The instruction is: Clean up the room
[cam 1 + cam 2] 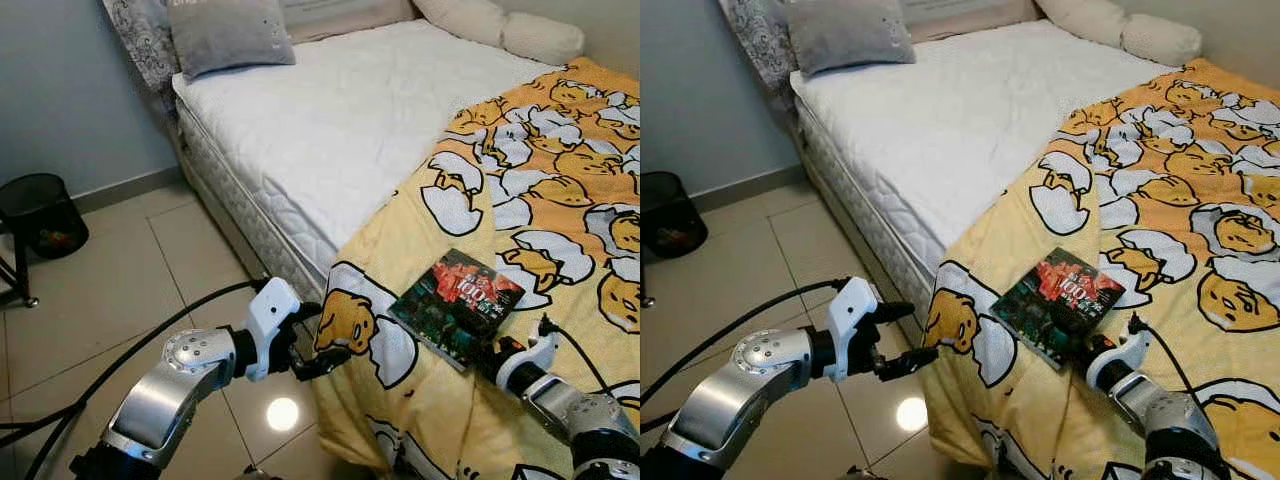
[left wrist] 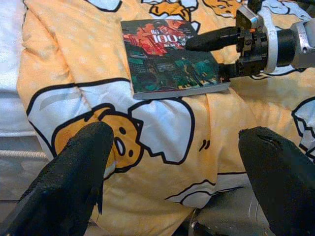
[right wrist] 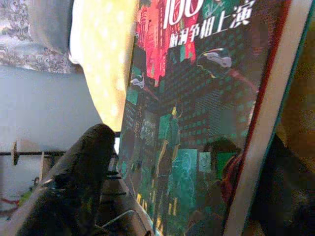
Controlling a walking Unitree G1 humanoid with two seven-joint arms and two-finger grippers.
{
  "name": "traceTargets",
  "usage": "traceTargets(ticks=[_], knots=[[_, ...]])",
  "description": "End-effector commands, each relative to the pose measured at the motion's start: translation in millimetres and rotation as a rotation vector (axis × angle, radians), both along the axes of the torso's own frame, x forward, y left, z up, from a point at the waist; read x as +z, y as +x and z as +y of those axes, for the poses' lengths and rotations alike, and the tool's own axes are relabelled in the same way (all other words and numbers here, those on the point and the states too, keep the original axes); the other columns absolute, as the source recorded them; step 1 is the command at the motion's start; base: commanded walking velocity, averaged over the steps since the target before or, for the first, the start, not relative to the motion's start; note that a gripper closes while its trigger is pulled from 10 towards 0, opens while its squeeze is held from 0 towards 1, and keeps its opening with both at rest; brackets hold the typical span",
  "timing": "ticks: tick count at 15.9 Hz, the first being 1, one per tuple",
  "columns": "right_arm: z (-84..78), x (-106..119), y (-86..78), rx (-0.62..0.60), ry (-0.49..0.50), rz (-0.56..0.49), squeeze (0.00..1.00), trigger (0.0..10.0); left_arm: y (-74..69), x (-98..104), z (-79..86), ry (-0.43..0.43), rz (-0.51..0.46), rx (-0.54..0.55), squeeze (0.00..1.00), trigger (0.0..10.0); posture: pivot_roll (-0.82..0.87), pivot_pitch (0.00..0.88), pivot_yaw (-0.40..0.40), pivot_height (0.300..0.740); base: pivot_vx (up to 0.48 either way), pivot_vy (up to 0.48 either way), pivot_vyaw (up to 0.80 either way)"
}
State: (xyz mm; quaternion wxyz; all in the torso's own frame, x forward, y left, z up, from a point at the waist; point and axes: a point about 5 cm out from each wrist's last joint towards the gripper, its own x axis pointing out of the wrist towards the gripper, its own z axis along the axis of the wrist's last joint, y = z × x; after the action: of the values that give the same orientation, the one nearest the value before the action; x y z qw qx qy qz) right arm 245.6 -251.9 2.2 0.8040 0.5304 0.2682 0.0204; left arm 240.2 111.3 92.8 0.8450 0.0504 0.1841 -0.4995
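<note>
A book [image 1: 455, 300] with a red and green cover lies flat on the yellow cartoon-print blanket [image 1: 560, 190], near the bed's foot corner. My right gripper [image 1: 487, 352] is at the book's near edge. It is open, with one finger [image 2: 211, 38] over the cover and the other under the edge, the book's edge between them. My left gripper [image 1: 318, 338] is open beside the bed, level with the blanket's hanging edge [image 2: 147, 147], holding nothing.
The bare white mattress [image 1: 340, 110] carries a grey pillow [image 1: 228, 35] and white pillows [image 1: 500, 25] at its head. A black bin [image 1: 40, 210] stands by the wall on the tiled floor [image 1: 120, 290]. A black cable [image 1: 120, 355] trails from my left arm.
</note>
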Motion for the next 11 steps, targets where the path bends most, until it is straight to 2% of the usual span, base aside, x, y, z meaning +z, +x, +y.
traceTargets(ticks=[1, 11], knots=[[1.7, 2.2, 3.6, -0.022, 0.021, -0.003, 0.0, 0.0, 3.7, 1.0, 3.0, 0.013, -0.013, 0.016, 0.94, 10.0, -0.19, 0.015, 0.009, 0.74, 0.0, 0.0, 0.0], [4.2, 4.4, 7.5, -0.06, 0.028, -0.038, 0.0, 0.0, 5.0, 0.8, 4.9, 0.028, -0.02, 0.019, 0.94, 10.0, -0.17, 0.0, 0.008, 0.74, 0.0, 0.0, 0.0]])
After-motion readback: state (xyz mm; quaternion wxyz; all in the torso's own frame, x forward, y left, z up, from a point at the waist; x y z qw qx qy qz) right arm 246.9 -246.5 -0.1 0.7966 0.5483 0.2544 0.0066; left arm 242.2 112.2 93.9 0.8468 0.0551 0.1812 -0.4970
